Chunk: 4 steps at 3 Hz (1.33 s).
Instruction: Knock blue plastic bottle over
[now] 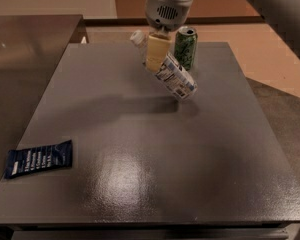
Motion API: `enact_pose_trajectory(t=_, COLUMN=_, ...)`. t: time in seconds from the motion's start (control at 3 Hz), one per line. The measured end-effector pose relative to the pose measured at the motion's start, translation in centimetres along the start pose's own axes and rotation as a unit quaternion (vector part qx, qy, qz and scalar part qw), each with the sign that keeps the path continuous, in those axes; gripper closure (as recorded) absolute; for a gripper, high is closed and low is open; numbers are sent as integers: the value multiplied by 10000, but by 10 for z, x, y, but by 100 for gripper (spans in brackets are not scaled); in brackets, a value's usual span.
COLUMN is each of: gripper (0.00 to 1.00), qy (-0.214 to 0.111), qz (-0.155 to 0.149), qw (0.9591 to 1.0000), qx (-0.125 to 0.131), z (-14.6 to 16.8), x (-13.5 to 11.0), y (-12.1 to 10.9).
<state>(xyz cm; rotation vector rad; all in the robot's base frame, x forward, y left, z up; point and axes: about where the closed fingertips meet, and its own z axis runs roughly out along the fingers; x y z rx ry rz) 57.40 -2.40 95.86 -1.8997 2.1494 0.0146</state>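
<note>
Gripper point(157, 58), whether clenched or released cannot be told, is overlapping the neck of the blue plastic bottle point(178, 79) leaning at the table's point(140, 174) 12 o'clock, where a sideways swing is risking toppling the 1 green can point(185, 48) just beside it.

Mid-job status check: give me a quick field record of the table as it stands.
pincer: over the table's far part, at the bottle's neck
blue plastic bottle: steeply tilted, cap up-left, not lying flat
green soda can: upright, just behind the bottle
snack wrapper: flat, near-left edge
table: gray top
</note>
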Motion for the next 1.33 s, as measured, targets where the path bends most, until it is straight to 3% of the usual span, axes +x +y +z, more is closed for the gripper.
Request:
enact_pose_trajectory(t=0.67, gripper=13, qy=339, qz=-428, qw=9983, qx=-197, z=28, x=-13, y=10)
enact_pose_trajectory(t=1.0, gripper=0, qy=266, qz=-432, qw=9986, qx=-117, z=28, x=-17, y=7)
enact_pose_trajectory(t=1.33, gripper=0, qy=266, qz=-432, qw=9986, qx=-116, z=28, x=-17, y=7)
